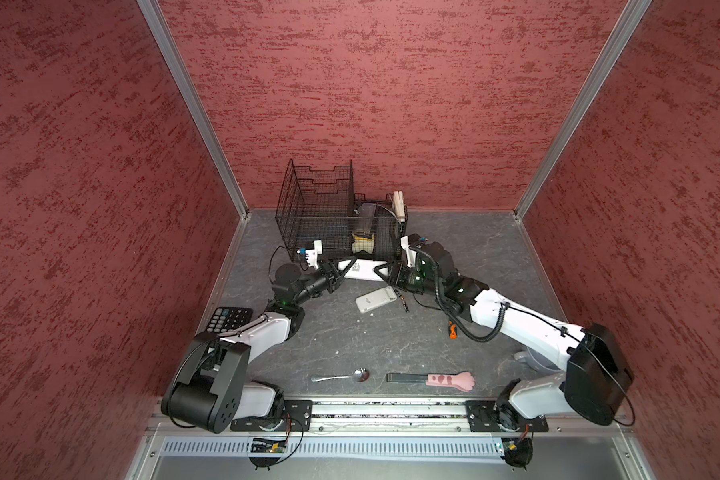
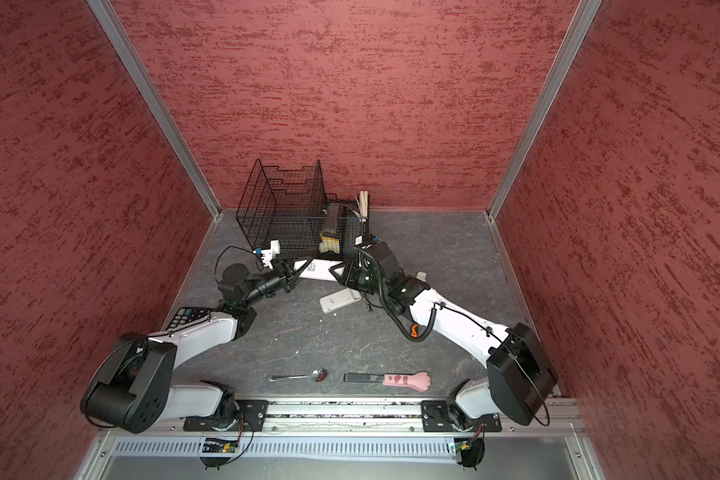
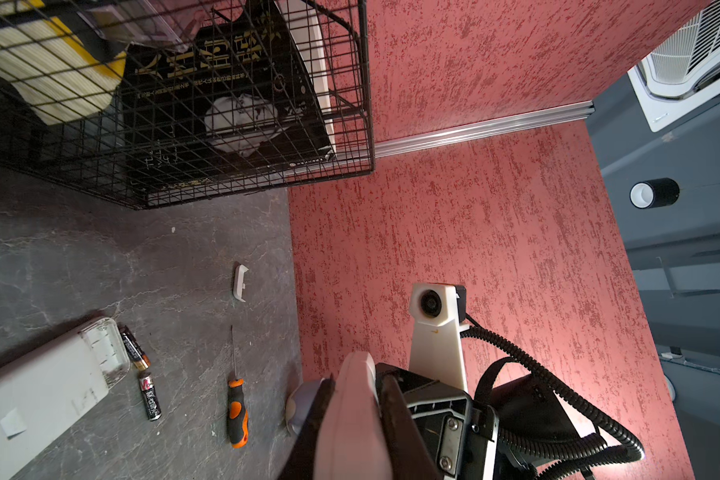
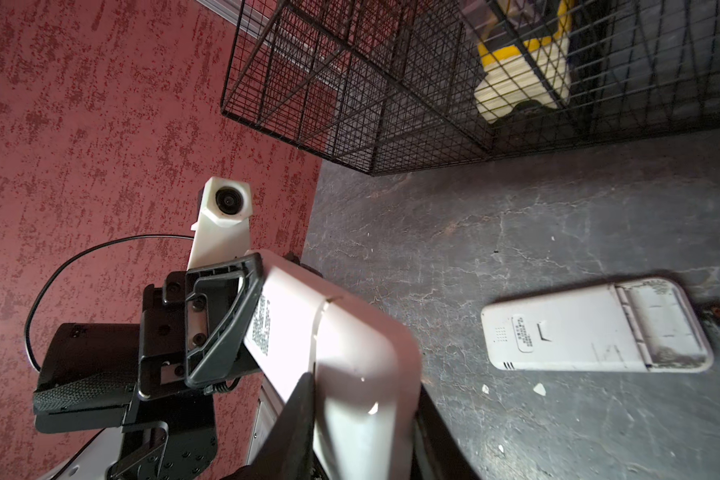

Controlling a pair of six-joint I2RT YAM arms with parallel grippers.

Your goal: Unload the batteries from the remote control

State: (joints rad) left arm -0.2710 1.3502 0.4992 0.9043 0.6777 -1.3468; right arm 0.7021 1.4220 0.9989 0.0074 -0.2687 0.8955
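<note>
A white remote control (image 1: 360, 269) is held off the table between both grippers, in front of the wire basket. My left gripper (image 1: 344, 268) (image 3: 356, 386) is shut on one end of it. My right gripper (image 1: 385, 272) (image 4: 362, 399) is still part open around the other end (image 4: 329, 332). A second white remote (image 1: 374, 300) (image 4: 591, 328) lies back up on the table, its battery bay open and empty. Two batteries (image 3: 134, 347) (image 3: 149, 395) lie loose beside it. Whether the held remote contains batteries is hidden.
The black wire basket (image 1: 321, 208) holding books stands at the back. An orange-and-black screwdriver (image 3: 237, 411) and a small white cover piece (image 3: 240, 282) lie to the right. A calculator (image 1: 229, 318), a spoon (image 1: 341, 376) and a pink paw-shaped tool (image 1: 433, 380) lie nearer the front.
</note>
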